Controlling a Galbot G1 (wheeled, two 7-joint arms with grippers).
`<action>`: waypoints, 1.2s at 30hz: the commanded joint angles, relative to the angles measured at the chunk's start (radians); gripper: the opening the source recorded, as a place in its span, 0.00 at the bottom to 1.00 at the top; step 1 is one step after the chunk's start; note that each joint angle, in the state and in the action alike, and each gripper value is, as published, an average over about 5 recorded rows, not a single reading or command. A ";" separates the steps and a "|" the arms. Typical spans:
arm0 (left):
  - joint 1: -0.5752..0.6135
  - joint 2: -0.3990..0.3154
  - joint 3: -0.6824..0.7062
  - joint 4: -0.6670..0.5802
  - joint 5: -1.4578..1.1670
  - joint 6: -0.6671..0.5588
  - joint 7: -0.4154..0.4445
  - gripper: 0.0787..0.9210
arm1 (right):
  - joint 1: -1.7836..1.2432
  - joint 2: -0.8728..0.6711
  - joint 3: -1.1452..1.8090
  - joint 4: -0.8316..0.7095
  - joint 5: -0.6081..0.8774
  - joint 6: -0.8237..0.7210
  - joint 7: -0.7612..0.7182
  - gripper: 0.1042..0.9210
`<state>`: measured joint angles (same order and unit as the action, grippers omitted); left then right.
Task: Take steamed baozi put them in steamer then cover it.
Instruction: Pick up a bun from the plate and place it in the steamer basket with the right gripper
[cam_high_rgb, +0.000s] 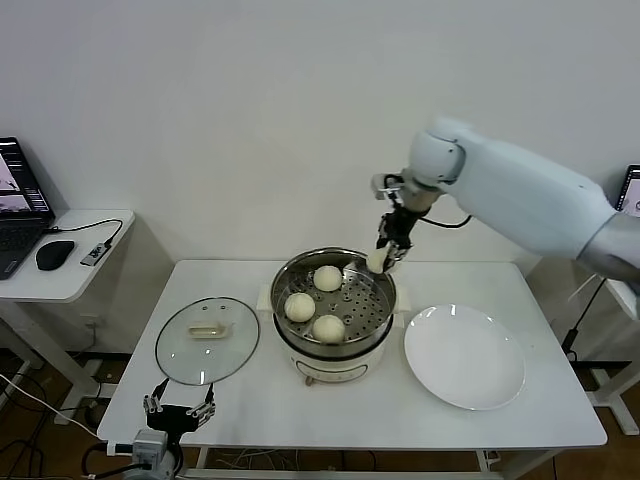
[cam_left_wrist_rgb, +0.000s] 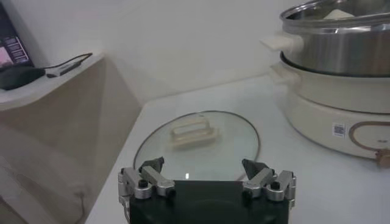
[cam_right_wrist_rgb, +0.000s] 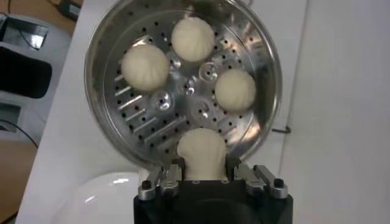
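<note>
Three baozi (cam_high_rgb: 328, 278) (cam_high_rgb: 299, 306) (cam_high_rgb: 329, 328) lie on the perforated tray of the steel steamer (cam_high_rgb: 290, 272) in the table's middle. My right gripper (cam_high_rgb: 380, 262) hangs just above the steamer's far right rim, shut on a fourth baozi (cam_right_wrist_rgb: 203, 154), which hangs over the tray's bare part. The tray's three baozi (cam_right_wrist_rgb: 192, 38) (cam_right_wrist_rgb: 144, 67) (cam_right_wrist_rgb: 235, 89) show beyond it. The glass cover (cam_high_rgb: 207, 341) lies flat on the table left of the steamer, cream handle (cam_left_wrist_rgb: 191, 132) up. My left gripper (cam_high_rgb: 180, 410) waits open at the table's front left edge, just short of the cover (cam_left_wrist_rgb: 196, 146).
A white plate (cam_high_rgb: 464, 356) lies right of the steamer with nothing on it. A side table (cam_high_rgb: 60, 280) at the far left carries a laptop, a mouse and a cable. A wall stands close behind the table.
</note>
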<state>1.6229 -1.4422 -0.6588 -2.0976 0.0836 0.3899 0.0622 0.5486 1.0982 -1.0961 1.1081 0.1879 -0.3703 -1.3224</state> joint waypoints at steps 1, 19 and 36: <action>-0.002 0.000 0.002 -0.004 -0.003 0.001 0.001 0.88 | -0.039 0.094 -0.052 -0.040 -0.025 -0.019 0.009 0.40; -0.011 0.000 0.008 0.016 -0.006 0.002 0.002 0.88 | -0.163 0.105 -0.002 -0.082 -0.124 -0.012 0.020 0.40; -0.011 -0.003 0.011 0.016 -0.004 0.003 0.004 0.88 | -0.184 0.106 0.033 -0.095 -0.153 -0.008 0.023 0.52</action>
<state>1.6108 -1.4441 -0.6478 -2.0783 0.0795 0.3921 0.0655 0.3751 1.2039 -1.0747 1.0182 0.0492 -0.3791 -1.2971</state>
